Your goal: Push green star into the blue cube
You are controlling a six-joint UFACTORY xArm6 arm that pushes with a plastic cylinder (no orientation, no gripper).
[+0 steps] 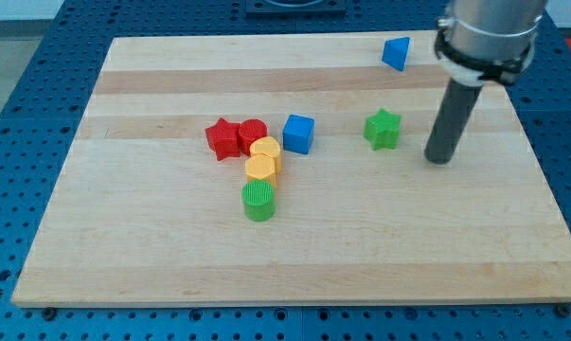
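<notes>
The green star (383, 129) lies on the wooden board right of centre. The blue cube (299, 134) sits to the star's left, with a gap of about one block width between them. My tip (440, 158) rests on the board to the right of the green star and slightly lower in the view, a short gap away and not touching it. The star lies between my tip and the blue cube.
A red star (223, 138) and a red block (252, 134) sit left of the blue cube. Two yellow blocks (263, 159) and a green cylinder (259, 201) trail below them. A blue triangular block (396, 53) lies near the board's top edge.
</notes>
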